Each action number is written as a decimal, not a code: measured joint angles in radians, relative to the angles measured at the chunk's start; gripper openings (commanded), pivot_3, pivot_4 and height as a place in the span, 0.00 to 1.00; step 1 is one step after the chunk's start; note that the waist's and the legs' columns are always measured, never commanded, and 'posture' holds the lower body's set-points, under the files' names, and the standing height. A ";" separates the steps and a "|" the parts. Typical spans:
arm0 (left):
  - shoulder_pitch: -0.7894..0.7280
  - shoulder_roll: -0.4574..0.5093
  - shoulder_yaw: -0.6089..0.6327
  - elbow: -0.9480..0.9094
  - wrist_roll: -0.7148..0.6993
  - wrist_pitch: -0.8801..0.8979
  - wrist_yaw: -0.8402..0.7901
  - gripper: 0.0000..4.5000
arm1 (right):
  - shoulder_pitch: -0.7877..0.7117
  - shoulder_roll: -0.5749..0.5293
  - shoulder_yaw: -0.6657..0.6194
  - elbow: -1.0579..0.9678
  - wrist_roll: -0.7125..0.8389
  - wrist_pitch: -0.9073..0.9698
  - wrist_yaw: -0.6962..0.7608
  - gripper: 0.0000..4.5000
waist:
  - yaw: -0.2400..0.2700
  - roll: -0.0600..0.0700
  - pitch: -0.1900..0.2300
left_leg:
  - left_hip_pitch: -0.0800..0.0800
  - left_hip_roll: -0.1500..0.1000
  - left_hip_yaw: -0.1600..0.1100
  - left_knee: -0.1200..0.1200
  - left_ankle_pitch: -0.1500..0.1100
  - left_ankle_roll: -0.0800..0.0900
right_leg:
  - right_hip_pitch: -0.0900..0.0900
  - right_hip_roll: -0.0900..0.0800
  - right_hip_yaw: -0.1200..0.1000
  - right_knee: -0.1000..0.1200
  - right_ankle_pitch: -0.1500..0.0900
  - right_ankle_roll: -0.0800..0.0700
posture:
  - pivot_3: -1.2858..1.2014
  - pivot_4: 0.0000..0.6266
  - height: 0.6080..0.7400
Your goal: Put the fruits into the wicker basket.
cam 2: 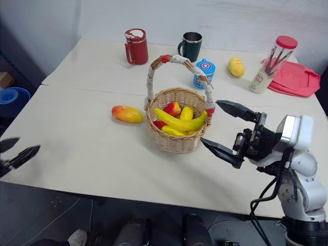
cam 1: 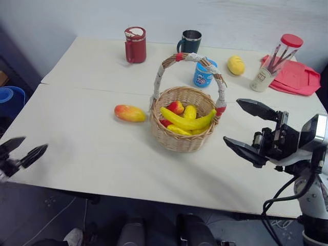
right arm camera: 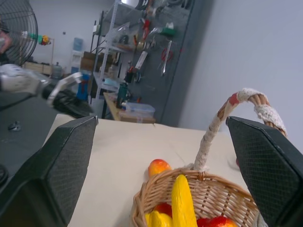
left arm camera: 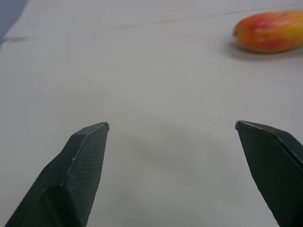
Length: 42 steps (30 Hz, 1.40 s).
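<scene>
- Both sets of jaws stand wide apart and carry nothing: the left gripper (cam 1: 23, 152) hangs off the table's near-left edge, well away from the wicker basket (cam 1: 183, 138), and the right gripper (cam 1: 246, 128) hovers just right of the basket.
- Inside the basket lie a banana (cam 1: 187, 122), small yellow pieces and red pieces.
- Left of the basket, just beside its wall, the mango (cam 1: 129, 113) rests on the table (cam 1: 92, 148); a yellow fruit (cam 1: 236, 65) sits behind the basket to the right.
- Picking up the mango looks like the step in hand: approach from the open side away from the basket, close across its narrow width, then lift high enough to clear the rim.
- Watch the arched handle (cam 1: 174, 59) when lowering; drop to one side of it.
- Behind the basket stand a red mug (cam 1: 135, 45), a dark mug (cam 1: 190, 42), a blue cup (cam 1: 204, 74), a clear jar (cam 1: 277, 61) and a pink cloth (cam 1: 300, 77); none blocks the mango.
</scene>
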 measured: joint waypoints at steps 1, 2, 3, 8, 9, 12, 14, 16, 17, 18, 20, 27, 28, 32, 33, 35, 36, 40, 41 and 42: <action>-0.067 0.010 -0.068 0.012 0.015 -0.011 -0.036 1.00 | 0.007 -0.003 -0.007 0.010 0.000 0.008 0.010 1.00 | -0.001 0.000 0.000 | 0.000 0.000 0.001 0.000 0.000 0.000 | 0.000 0.000 -0.001 0.000 0.000 0.000 | 0.52 0.24 1.00; -0.176 0.015 -0.162 0.048 0.046 -0.028 -0.086 1.00 | 0.013 -0.004 -0.010 0.029 -0.001 0.015 0.022 1.00 | 0.004 0.000 0.000 | -0.001 0.000 0.001 0.002 0.000 0.000 | 0.000 0.001 -0.003 0.001 0.000 0.000 | 0.52 0.24 1.00; -0.288 0.017 -0.260 0.083 0.082 -0.056 -0.138 1.00 | 0.013 -0.005 -0.004 0.038 -0.004 0.025 0.031 1.00 | 0.006 0.000 0.000 | -0.003 -0.001 0.002 0.004 0.000 0.001 | 0.000 0.003 -0.004 0.001 0.001 0.002 | 0.52 0.24 1.00; -0.759 -0.056 -0.567 0.448 0.304 -0.279 -0.265 1.00 | 0.018 -0.017 0.025 0.033 -0.033 0.092 0.013 1.00 | -0.001 0.000 0.000 | -0.002 -0.003 0.019 0.010 0.001 0.003 | -0.002 0.015 -0.009 0.003 0.006 0.011 | 0.52 0.24 1.00; -0.829 -0.083 -0.612 0.522 0.352 -0.333 -0.266 1.00 | -0.004 -0.017 0.050 0.013 -0.042 0.119 -0.021 1.00 | -0.004 0.000 0.000 | -0.003 -0.001 0.024 0.011 0.001 0.003 | -0.004 0.015 -0.008 0.004 0.007 0.013 | 0.52 0.24 1.00; -0.941 -0.148 -0.707 0.699 0.452 -0.458 -0.268 1.00 | -0.036 -0.014 0.094 -0.077 -0.057 0.174 -0.113 1.00 | -0.009 0.000 0.000 | -0.003 -0.001 0.029 0.012 0.001 0.003 | -0.011 0.015 -0.002 0.010 0.007 0.013 | 0.52 0.24 1.00; -0.983 -0.187 -0.748 0.840 0.513 -0.512 -0.251 1.00 | -0.013 -0.010 0.095 -0.137 -0.075 0.207 -0.192 1.00 | -0.013 0.000 0.001 | -0.005 -0.001 0.031 0.013 0.001 0.002 | -0.014 0.015 -0.002 0.010 0.007 0.013 | 0.52 0.24 1.00; -1.043 -0.221 -0.754 0.926 0.544 -0.522 -0.224 1.00 | 0.013 0.000 0.100 -0.200 -0.083 0.239 -0.270 1.00 | -0.009 -0.003 0.002 | -0.009 0.000 0.031 0.018 0.000 0.003 | -0.015 0.015 -0.004 0.011 0.007 0.014 | 0.52 0.24 1.00; -1.059 -0.227 -0.760 0.944 0.556 -0.523 -0.219 1.00 | 0.013 0.000 0.102 -0.220 -0.084 0.247 -0.290 1.00 | -0.007 -0.003 0.002 | -0.011 -0.001 0.031 0.020 -0.001 0.004 | -0.016 0.015 -0.004 0.012 0.008 0.014 | 0.52 0.24 1.00; -1.071 -0.231 -0.765 0.960 0.568 -0.523 -0.214 1.00 | 0.014 0.000 0.103 -0.239 -0.087 0.255 -0.308 1.00 | -0.006 -0.003 0.002 | -0.011 -0.001 0.031 0.021 -0.001 0.004 | -0.016 0.014 -0.004 0.012 0.008 0.016 | 0.52 0.24 1.00; -1.090 -0.247 -0.772 0.989 0.590 -0.527 -0.186 0.88 | 0.026 0.000 0.103 -0.277 -0.089 0.273 -0.353 1.00 | -0.002 -0.003 0.002 | -0.012 -0.001 0.030 0.023 -0.003 0.009 | -0.016 0.013 -0.002 0.011 0.010 0.018 | 0.52 0.24 1.00; -1.093 -0.257 -0.766 1.013 0.602 -0.555 -0.147 0.44 | 0.003 -0.002 0.101 -0.305 -0.077 0.318 -0.415 1.00 | 0.003 -0.003 0.002 | -0.011 -0.001 0.030 0.025 -0.005 0.015 | -0.015 0.010 -0.002 0.011 0.010 0.019 | 0.52 0.24 1.00; -1.085 -0.256 -0.762 1.010 0.601 -0.565 -0.146 0.39 | -0.009 -0.002 0.101 -0.304 -0.076 0.319 -0.418 1.00 | 0.003 -0.003 0.001 | -0.011 -0.001 0.030 0.025 -0.005 0.015 | -0.015 0.010 -0.002 0.011 0.010 0.019 | 0.52 0.24 1.00; -1.046 -0.243 -0.725 1.000 0.582 -0.608 -0.164 0.32 | -0.048 -0.002 0.102 -0.285 -0.076 0.327 -0.419 1.00 | 0.002 -0.003 0.001 | -0.010 -0.001 0.030 0.025 -0.005 0.015 | -0.015 0.009 -0.002 0.011 0.010 0.019 | 0.52 0.24 1.00; -1.027 -0.236 -0.708 0.988 0.569 -0.625 -0.184 0.32 | -0.058 -0.002 0.107 -0.278 -0.076 0.329 -0.417 1.00 | 0.000 -0.003 0.001 | -0.009 -0.001 0.030 0.025 -0.005 0.015 | -0.015 0.009 -0.002 0.011 0.010 0.019 | 0.52 0.24 1.00; -0.995 -0.227 -0.683 0.964 0.541 -0.657 -0.237 0.32 | -0.077 -0.002 0.114 -0.255 -0.076 0.338 -0.407 1.00 | 0.000 -0.003 0.001 | -0.009 -0.001 0.030 0.024 -0.005 0.015 | -0.015 0.009 -0.002 0.013 0.010 0.019 | 0.52 0.24 1.00; -0.984 -0.226 -0.669 0.957 0.526 -0.662 -0.259 0.32 | -0.081 -0.001 0.117 -0.246 -0.076 0.339 -0.403 1.00 | 0.001 -0.003 0.001 | -0.010 -0.001 0.030 0.025 -0.005 0.015 | -0.015 0.009 -0.002 0.014 0.010 0.019 | 0.52 0.24 1.00; -0.943 -0.220 -0.618 0.903 0.451 -0.628 -0.370 0.32 | -0.090 0.007 0.131 -0.228 -0.076 0.340 -0.385 1.00 | 0.002 -0.003 0.001 | -0.015 -0.001 0.031 0.028 -0.005 0.015 | -0.016 0.009 -0.005 0.014 0.010 0.019 | 0.52 0.24 1.00; -0.933 -0.217 -0.610 0.876 0.434 -0.622 -0.390 0.32 | -0.092 0.008 0.133 -0.222 -0.076 0.340 -0.381 1.00 | 0.002 -0.003 0.002 | -0.017 -0.001 0.031 0.030 -0.004 0.014 | -0.017 0.010 -0.006 0.014 0.010 0.019 | 0.52 0.24 1.00; -0.908 -0.206 -0.599 0.812 0.410 -0.608 -0.422 0.32 | -0.096 0.010 0.138 -0.214 -0.077 0.340 -0.377 1.00 | 0.001 -0.003 0.002 | -0.018 0.000 0.031 0.031 -0.004 0.013 | -0.018 0.010 -0.006 0.014 0.010 0.019 | 0.52 0.24 1.00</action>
